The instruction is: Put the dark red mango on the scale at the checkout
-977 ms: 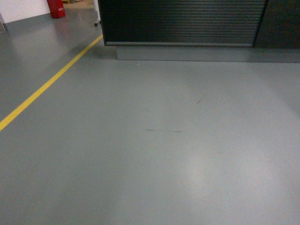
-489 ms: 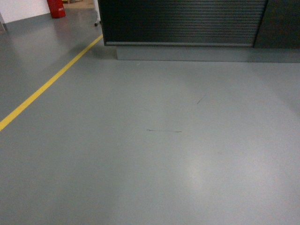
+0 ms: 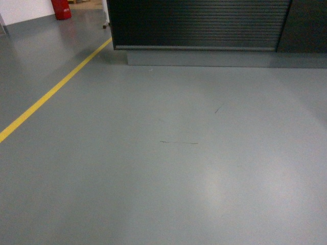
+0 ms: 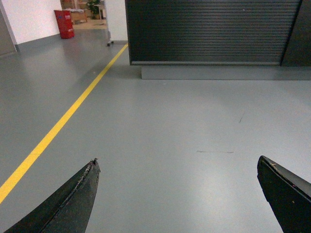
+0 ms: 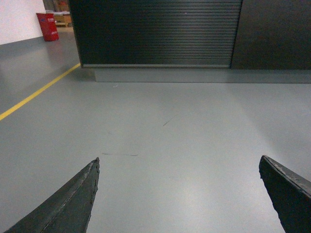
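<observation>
The checkout [image 3: 199,23] shows as a dark counter with a horizontally slatted front on a grey base, across the grey floor ahead; it also fills the top of the left wrist view [image 4: 209,29] and the right wrist view [image 5: 155,31]. The dark red mango and the scale are out of view. My left gripper [image 4: 177,165] is open, with only bare floor between its black fingers. My right gripper [image 5: 180,165] is open too and holds nothing. Neither gripper appears in the head view.
A yellow floor line [image 3: 51,94] runs diagonally on the left toward the counter's left corner. A red bin [image 3: 61,8] stands far back left by a white wall. Dark scuff marks [image 3: 179,142] streak the grey floor.
</observation>
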`<state>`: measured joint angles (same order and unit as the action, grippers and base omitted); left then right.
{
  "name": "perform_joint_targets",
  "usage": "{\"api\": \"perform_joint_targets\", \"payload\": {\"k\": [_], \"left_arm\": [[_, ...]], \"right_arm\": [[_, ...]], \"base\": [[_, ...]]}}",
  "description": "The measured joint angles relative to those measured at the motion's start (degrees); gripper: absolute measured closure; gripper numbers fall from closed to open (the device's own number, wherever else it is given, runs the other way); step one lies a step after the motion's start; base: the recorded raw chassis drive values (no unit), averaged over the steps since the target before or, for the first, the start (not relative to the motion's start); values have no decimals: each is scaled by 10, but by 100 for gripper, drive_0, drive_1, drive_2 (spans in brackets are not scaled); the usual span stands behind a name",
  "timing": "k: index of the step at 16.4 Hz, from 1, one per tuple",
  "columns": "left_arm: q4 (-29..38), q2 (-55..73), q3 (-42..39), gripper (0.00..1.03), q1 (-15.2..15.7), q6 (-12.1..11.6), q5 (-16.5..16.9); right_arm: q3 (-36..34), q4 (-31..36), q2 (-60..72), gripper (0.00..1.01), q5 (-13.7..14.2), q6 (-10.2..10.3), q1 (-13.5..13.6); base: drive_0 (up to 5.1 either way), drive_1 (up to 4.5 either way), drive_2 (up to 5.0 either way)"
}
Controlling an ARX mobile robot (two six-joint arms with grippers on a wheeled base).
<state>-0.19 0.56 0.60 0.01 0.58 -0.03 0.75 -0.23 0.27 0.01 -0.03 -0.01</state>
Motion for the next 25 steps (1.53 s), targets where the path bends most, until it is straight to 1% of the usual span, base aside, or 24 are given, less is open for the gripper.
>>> {"api": "perform_joint_targets", "payload": {"k": [3,25], "left_arm": [[0,0,0,5,0,0,0],[0,0,0,5,0,0,0]], "right_arm": [[0,0,0,3,0,0,0],[0,0,0,3,0,0,0]], "base": [[1,51,-49],[2,427,-423]]}}
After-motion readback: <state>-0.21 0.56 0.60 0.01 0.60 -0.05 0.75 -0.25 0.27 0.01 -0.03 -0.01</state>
